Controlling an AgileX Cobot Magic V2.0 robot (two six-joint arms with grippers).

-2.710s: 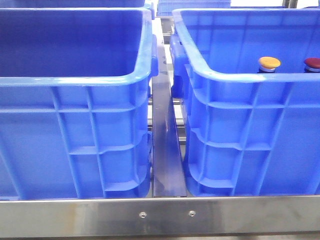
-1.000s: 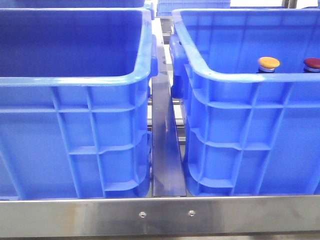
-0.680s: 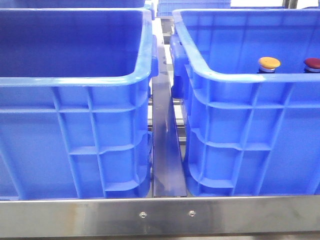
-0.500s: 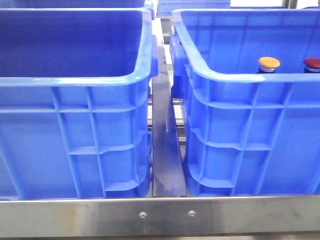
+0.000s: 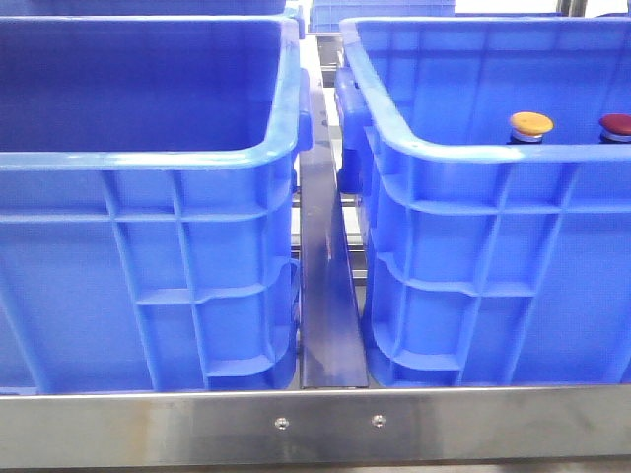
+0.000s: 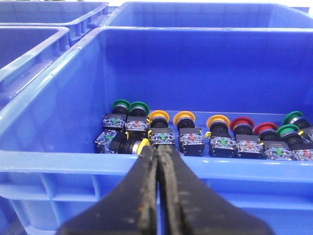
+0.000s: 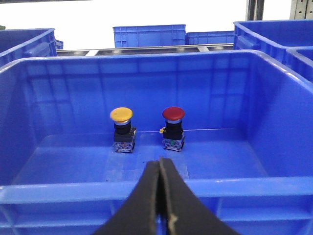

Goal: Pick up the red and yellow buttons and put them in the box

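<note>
A yellow-capped button and a dark red button stand upright side by side in the right blue bin. The right wrist view shows the yellow and the red on that bin's floor, beyond its near rim. My right gripper is shut and empty, outside that rim. My left gripper is shut and empty, before the near rim of another blue bin. That bin holds several yellow, red and green buttons. Neither gripper shows in the front view.
The left blue bin stands beside the right one, with a metal strip between them and a steel rail in front. More blue bins stand behind. One yellow button lies on its side.
</note>
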